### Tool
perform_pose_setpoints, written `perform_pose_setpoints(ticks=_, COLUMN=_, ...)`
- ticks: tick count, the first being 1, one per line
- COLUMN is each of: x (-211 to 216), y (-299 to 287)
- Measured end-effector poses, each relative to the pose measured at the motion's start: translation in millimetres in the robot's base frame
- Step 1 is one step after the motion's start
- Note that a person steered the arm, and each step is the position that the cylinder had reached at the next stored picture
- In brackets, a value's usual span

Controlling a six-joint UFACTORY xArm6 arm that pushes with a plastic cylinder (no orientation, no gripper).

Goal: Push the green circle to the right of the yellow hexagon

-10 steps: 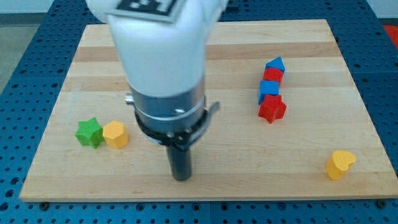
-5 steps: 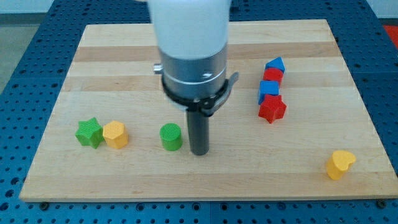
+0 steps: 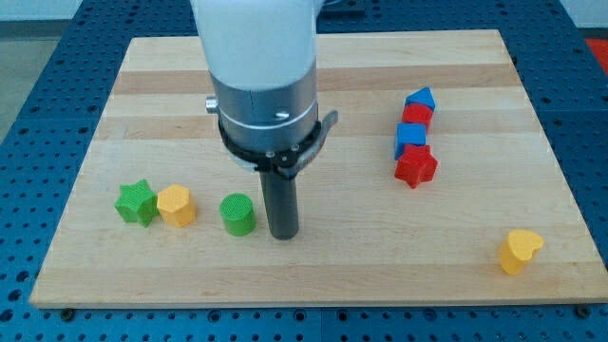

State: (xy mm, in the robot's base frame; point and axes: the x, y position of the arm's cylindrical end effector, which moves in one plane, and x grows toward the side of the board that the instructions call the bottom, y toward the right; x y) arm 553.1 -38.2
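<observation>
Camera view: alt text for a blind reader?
My tip sits just right of the green circle block, which lies right of the yellow hexagon block and green star block on a wooden board.

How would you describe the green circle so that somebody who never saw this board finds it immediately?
Start at the wooden board and go to its lower left part, where three small blocks stand in a row. The green circle is the one furthest toward the view's right, just left of my tip. Unlike the green star and the yellow hexagon, it is a round green cylinder.
</observation>
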Motion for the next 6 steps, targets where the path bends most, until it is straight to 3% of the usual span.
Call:
perform_pose_setpoints(ticks=5, x=-21.4, y=-64.6)
perform_pose_setpoints(ticks=6, x=-15.6, y=-37.0)
